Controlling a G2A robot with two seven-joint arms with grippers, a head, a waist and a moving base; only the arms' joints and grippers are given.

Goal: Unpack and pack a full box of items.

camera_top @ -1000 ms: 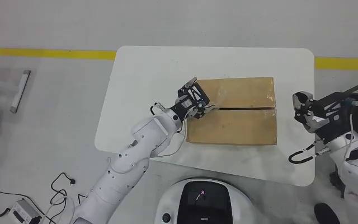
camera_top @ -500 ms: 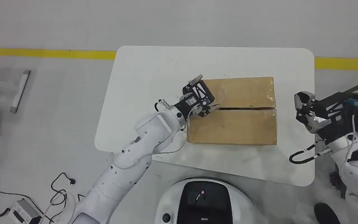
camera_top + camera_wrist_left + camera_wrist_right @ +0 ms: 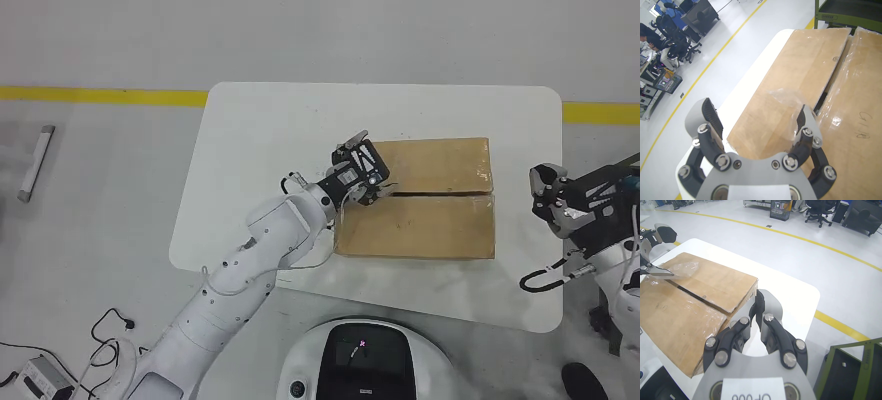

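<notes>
A brown cardboard box (image 3: 420, 200) lies on the white table (image 3: 280, 150), its two top flaps meeting at a dark lengthwise seam. My left gripper (image 3: 362, 172) is open over the box's left end, one finger beside the seam, where a scrap of clear tape (image 3: 787, 98) sticks up. In the left wrist view the left gripper (image 3: 757, 117) straddles the far flap's (image 3: 800, 62) corner. Off the box's right end, my right gripper (image 3: 545, 188) is shut and holds nothing. The right wrist view has the right gripper (image 3: 755, 306) next to the box (image 3: 711, 281), with the left gripper (image 3: 662, 255) beyond.
Clear tape wrinkles over the near flap (image 3: 677, 317). The far flap's edge sits slightly above the seam. A green cart (image 3: 848, 361) stands off the table's right side. A yellow floor line (image 3: 100, 96) runs behind the table, with a grey bar (image 3: 35, 160) on the floor.
My left gripper has shifted rightward and a little farther back, onto the box's left end at the seam. The right gripper has drifted slightly right. The box has not moved.
</notes>
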